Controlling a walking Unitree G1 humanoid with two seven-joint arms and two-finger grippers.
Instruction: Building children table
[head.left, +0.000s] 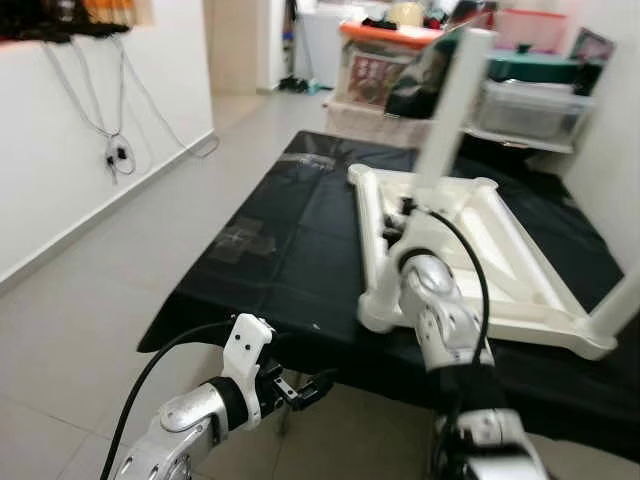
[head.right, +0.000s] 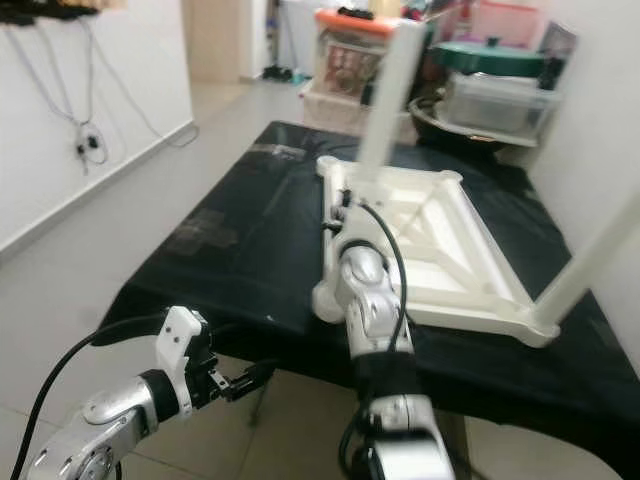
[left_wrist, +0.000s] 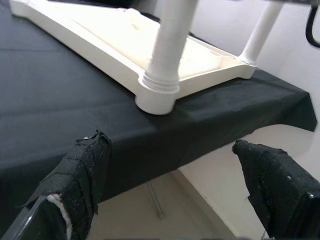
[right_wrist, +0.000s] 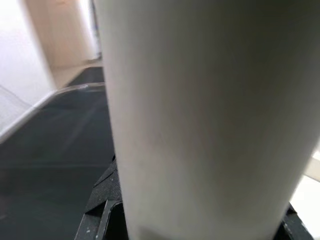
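So far we have the white tabletop lying upside down on the black cloth that covers the work table, with its underside ribs facing up. We can count legs standing in its corners: one at the near left corner, one at the near right corner, and, in the left wrist view, one seated in a collared socket at a corner close to the cloth's edge, with another behind it. We can match both legs across the views, so two are in.

Our right gripper is reached in over the frame and is closed around a white leg, which sits between its black fingers right up against the wrist camera. We judge this leg is being seated or tightened in its socket.

Our left gripper hangs level with the table edge with its fingers spread wide and nothing between them, pointing toward the near corner.

What seems left, in our judgement: finishing this leg, fitting legs in the two empty far corners, checking each is firm, and turning the table upright.
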